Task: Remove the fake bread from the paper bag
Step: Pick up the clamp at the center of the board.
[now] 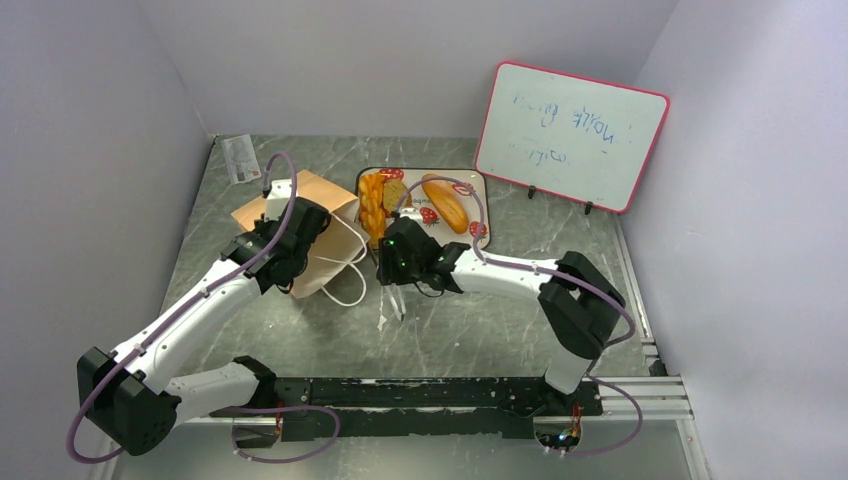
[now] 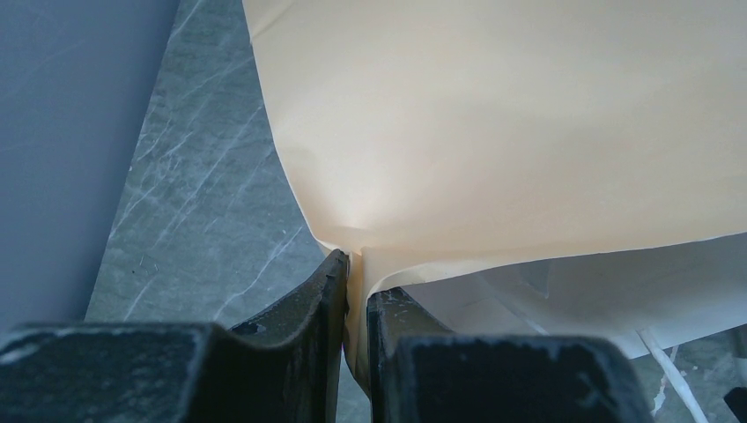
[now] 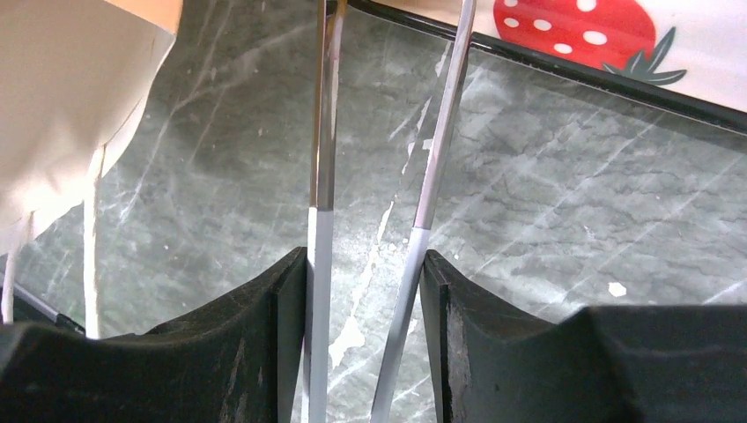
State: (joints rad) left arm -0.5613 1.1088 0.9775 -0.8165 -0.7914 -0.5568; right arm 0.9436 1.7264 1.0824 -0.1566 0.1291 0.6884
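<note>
The paper bag (image 1: 312,200) lies on its side left of centre, its white cord handles (image 1: 345,268) trailing toward the middle. My left gripper (image 1: 298,238) is shut on the bag's mouth edge. In the left wrist view the tan paper (image 2: 493,132) is pinched between the fingers of the left gripper (image 2: 355,266). No bread shows inside the bag. A braided twist (image 1: 372,208), a round brownish slice (image 1: 396,195) and an oblong loaf (image 1: 445,203) lie on the strawberry-print tray (image 1: 478,190). My right gripper (image 1: 396,268) (image 3: 366,264) is part open around slim silver tongs (image 3: 323,132), which hold no bread.
A pink-framed whiteboard (image 1: 570,135) leans at the back right. A small card (image 1: 238,158) lies in the back left corner. The tray's dark rim (image 3: 573,70) and the bag's side (image 3: 70,106) flank the tongs. Grey walls close in left, right and back.
</note>
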